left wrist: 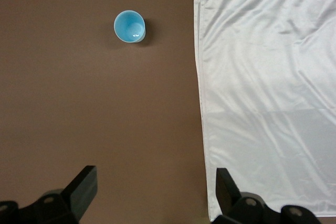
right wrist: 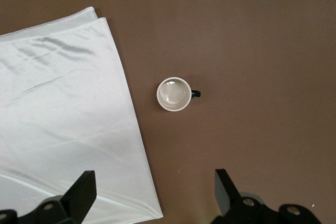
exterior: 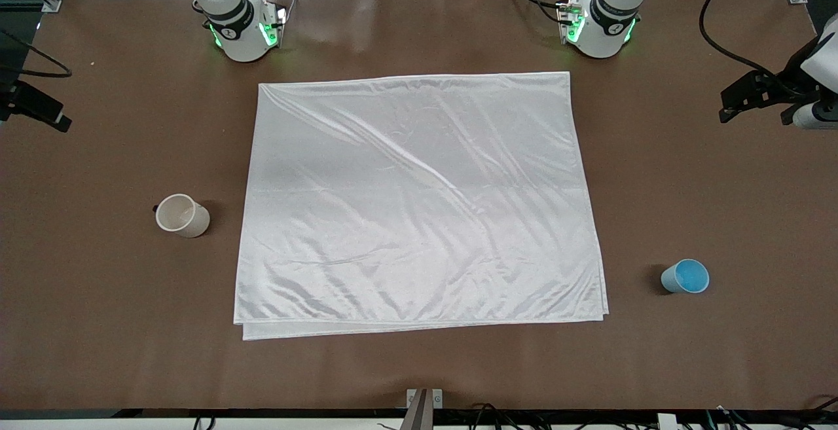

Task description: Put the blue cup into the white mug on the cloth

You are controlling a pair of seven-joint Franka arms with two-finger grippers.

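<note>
Blue cup (exterior: 685,277) upright at cloth's (exterior: 419,201) four o'clock; white mug (exterior: 182,215) at nine. Both off cloth. Left gripper (left wrist: 152,192), right gripper (right wrist: 152,192) high, fingers apart, empty. Judgement: move mug first, grip cup by rim.

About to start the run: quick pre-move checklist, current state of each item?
1. blue cup upright, on bare table toward the left arm's end: ok.
2. white mug upright, empty: ok.
3. white mug on cloth: not ok, it stands beside it on the table.
4. left gripper open, high over the table: ok.
5. right gripper open, high over the table: ok.
</note>
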